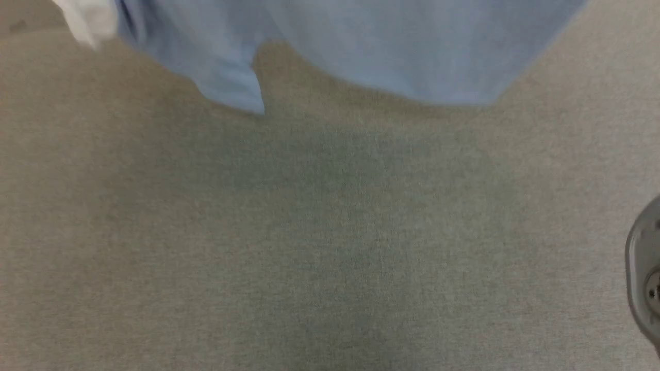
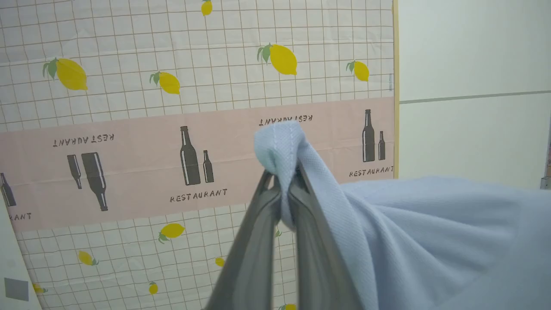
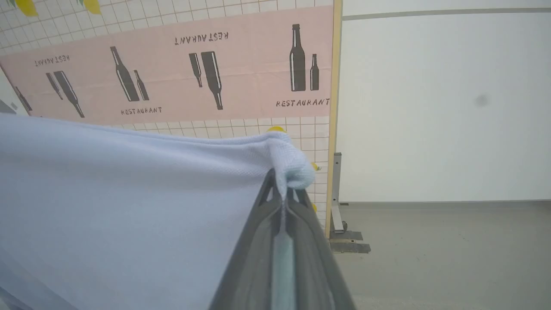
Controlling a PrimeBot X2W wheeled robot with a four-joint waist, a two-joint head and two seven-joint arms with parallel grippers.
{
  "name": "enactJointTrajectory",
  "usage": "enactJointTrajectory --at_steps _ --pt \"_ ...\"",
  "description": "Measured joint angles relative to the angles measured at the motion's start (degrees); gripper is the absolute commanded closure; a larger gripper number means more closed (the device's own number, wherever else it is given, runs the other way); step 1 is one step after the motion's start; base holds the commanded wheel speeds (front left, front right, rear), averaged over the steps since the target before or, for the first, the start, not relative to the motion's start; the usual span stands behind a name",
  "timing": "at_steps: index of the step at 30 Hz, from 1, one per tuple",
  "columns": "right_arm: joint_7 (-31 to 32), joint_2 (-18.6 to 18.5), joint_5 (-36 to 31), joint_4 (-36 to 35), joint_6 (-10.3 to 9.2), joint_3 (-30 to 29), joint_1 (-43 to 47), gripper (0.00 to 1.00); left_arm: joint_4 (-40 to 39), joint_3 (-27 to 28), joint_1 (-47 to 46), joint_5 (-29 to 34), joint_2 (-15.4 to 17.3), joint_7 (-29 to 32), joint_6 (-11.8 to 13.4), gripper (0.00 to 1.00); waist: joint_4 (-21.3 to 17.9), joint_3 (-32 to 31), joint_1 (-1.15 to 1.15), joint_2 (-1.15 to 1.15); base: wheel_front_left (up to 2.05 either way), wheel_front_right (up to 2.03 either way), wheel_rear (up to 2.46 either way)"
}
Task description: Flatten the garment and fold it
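1. left gripper: jaws clamped tight on a bunched hem corner of the garment; cloth pokes out past the tips.
2. right gripper: closed hard too, pinching another hemmed corner; fabric spans away toward the other arm.
3. garment hangs in the air, lower edge dangling over the grey surface in head view, white patch at upper left.
4. likely reason: the two-corner hold lets gravity pull it flat before laying it down to fold.

"RESTAURANT" on pink band, some inverted
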Motion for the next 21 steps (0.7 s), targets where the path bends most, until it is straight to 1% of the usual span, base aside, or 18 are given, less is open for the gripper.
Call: enactJointTrajectory --at_steps 3,6,11,16,19,21 --pt "-3.75 1.09 -3.71 3.36 0.02 -2.01 -6.11 1.00 2.45 0.09 -4.94 1.40 -0.38 -2.22 -0.53 1.00 -0.33 4.08 0.01 0.00 0.00 0.00 0.00" --pt "-6.88 1.41 -6.02 6.62 0.03 -2.80 -10.56 1.00 4.93 0.04 -8.40 2.36 -0.87 -4.49 -1.29 1.00 -0.61 7.88 0.01 0.00 0.00 0.00 0.00" --pt "-11.02 1.52 -6.73 11.17 0.03 -2.45 -14.12 1.00 8.65 0.01 -10.42 2.35 -1.14 -8.26 -2.49 1.00 -0.75 13.43 0.01 0.00 0.00 0.00 0.00" --pt "-12.62 1.59 -6.71 14.11 0.03 -1.38 -13.58 1.00 12.18 -0.80 -10.09 1.41 -1.75 -11.00 -3.47 1.00 -0.20 16.97 0.01 0.00 0.00 0.00 0.00" --pt "-13.58 1.51 -6.03 15.14 0.02 -0.18 -10.38 1.00 13.99 -1.77 -7.65 -0.25 -2.53 -13.06 -3.55 1.00 0.82 17.65 0.01 0.00 0.00 0.00 0.00" --pt "-14.49 1.56 -4.45 16.03 0.02 0.55 -6.96 1.00 15.18 -2.50 -4.48 -1.55 -3.04 -14.55 -3.64 1.00 1.47 17.50 0.01 0.00 0.00 0.00 0.00"
